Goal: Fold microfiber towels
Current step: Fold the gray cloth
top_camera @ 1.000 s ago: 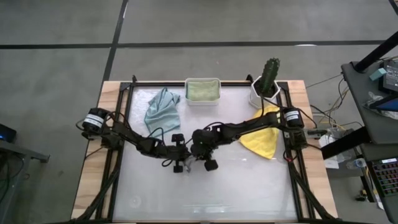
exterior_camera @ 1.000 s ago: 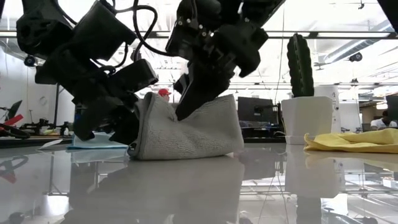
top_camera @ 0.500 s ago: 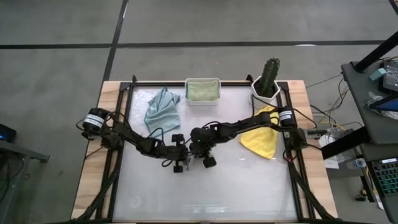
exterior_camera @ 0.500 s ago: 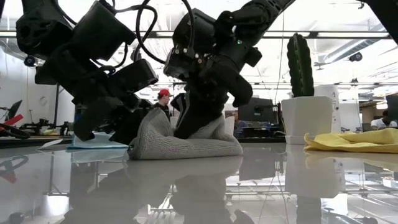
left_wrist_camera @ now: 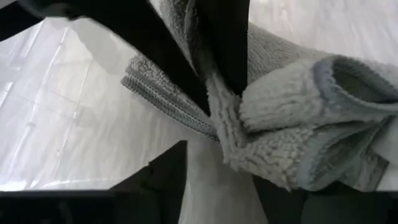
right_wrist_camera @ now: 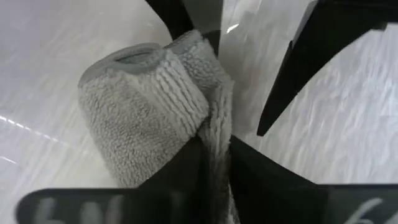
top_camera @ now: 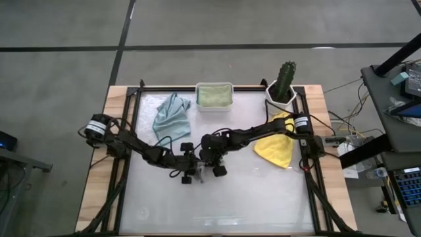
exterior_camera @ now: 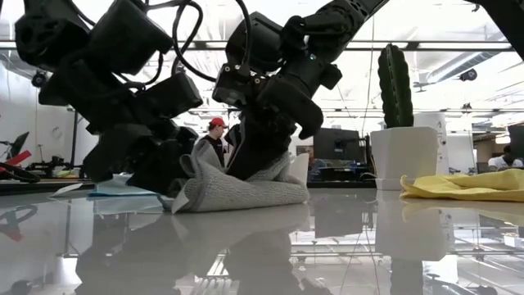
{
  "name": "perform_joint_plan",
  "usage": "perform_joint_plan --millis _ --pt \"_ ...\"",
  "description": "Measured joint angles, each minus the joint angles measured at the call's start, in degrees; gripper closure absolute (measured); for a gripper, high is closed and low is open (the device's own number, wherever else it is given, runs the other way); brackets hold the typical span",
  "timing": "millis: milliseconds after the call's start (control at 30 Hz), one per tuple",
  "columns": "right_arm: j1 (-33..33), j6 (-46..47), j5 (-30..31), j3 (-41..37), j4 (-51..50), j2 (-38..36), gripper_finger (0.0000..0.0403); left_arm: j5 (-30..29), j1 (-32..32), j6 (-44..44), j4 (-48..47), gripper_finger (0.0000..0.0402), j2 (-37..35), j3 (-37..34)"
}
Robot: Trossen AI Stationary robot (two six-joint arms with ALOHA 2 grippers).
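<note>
Here, the right claw [exterior_camera: 258, 160] pinches the grey towel [exterior_camera: 237, 190]; the left claw [exterior_camera: 155, 168] stands released.

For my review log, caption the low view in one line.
Both grippers meet over the grey towel bunched on the table, cactus pot and yellow towel beside.

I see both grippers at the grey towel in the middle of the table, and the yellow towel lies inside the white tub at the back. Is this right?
Not quite. The yellow towel lies on the table by the right arm; the high view shows the white tub holding the green towel. Both the left gripper and right gripper are at the grey towel.
</note>
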Motion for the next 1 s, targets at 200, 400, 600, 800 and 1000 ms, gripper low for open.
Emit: perform_joint_plan --millis 200,400,600,800,1000 --pt "0.0 0.8 0.0 0.0 0.1 -1.0 0.0287 0.1 0.0 -0.5 -5.0 0.0228 -2.0 0.0" --pt "0.0 0.6 0.0 0.0 1.6 -3.2 0.0256 0.0 0.0 -1.8 -5.2 0.0228 -2.1 0.2" --pt "0.0 -1.5 0.2 0.0 -1.5 -5.8 0.0251 0.0 0.0 -1.9 -5.1 0.0228 -2.0 0.0" --pt "0.0 -5.4 0.0 0.0 -10.4 -9.0 0.0251 -0.1 0.0 -1.9 -5.1 0.0228 -2.0 0.0" --pt "0.1 -6.6 0.6 -1.1 -12.4 -8.2 0.0262 -0.2 0.0 -1.9 -5.0 0.0228 -2.0 -0.1"
